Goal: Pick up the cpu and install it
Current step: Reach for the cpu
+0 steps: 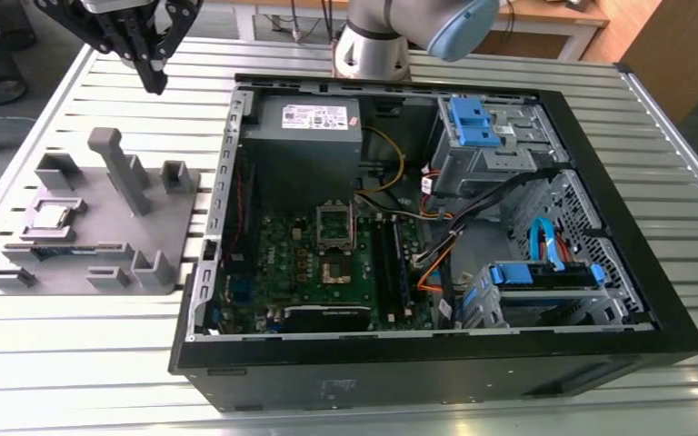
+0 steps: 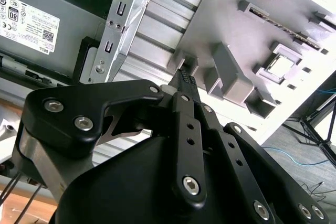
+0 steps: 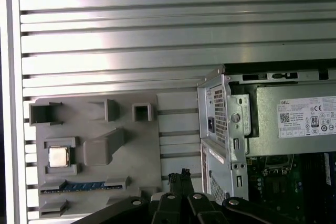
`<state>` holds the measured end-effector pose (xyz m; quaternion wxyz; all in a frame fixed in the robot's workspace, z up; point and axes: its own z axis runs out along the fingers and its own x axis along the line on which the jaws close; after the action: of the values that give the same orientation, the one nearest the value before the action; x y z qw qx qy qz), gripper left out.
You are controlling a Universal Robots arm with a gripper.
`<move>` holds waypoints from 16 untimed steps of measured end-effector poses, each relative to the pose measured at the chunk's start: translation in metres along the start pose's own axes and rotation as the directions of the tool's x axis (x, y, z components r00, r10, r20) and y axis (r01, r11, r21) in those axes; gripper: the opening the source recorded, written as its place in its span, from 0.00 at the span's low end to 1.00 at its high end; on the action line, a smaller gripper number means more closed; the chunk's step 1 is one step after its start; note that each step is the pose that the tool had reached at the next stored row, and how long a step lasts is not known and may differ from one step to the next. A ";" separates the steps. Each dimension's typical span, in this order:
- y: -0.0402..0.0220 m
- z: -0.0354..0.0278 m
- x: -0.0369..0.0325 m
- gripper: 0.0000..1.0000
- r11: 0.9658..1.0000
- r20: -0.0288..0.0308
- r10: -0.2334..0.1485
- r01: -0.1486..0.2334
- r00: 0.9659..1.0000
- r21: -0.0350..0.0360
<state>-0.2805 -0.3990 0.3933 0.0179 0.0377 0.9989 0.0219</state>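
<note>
Claw: the claw point(image 1: 155, 84) hangs in the upper left of the exterior view, high over the slatted tabletop point(image 1: 70, 363). Its fingers are pinched together to a point, with nothing between them.
Tray: a grey tray point(image 1: 167, 227) with posts and pockets lies on the tabletop, below the claw in the frame.
Cpu: there it is, the cpu point(image 1: 54, 216), flat in a square pocket at the tray's left side, silver top up. Both wrist views catch it as well point(image 3: 58, 157).
Bearing: from the claw tip the cpu lies down-frame and towards the exterior view's left, well apart, so by my reckoning nothing is grasped yet.
Axis: it is square, so no long side to favour.
Beyond: the open computer case point(image 1: 446, 363) fills the centre and right of the frame. Its green motherboard point(image 1: 276, 263) carries what looks like the socket point(image 1: 332, 263).
</note>
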 end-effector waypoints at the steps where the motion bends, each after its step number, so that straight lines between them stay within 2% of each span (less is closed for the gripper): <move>1: 0.0000 0.0000 0.0007 0.11 1.000 0.000 0.000 0.000 1.000 0.000; 16: -0.0010 -0.0005 0.0133 0.11 1.000 0.001 0.000 0.000 1.000 0.000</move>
<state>-0.2938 -0.3989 0.3933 0.0184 0.0378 0.9989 0.0219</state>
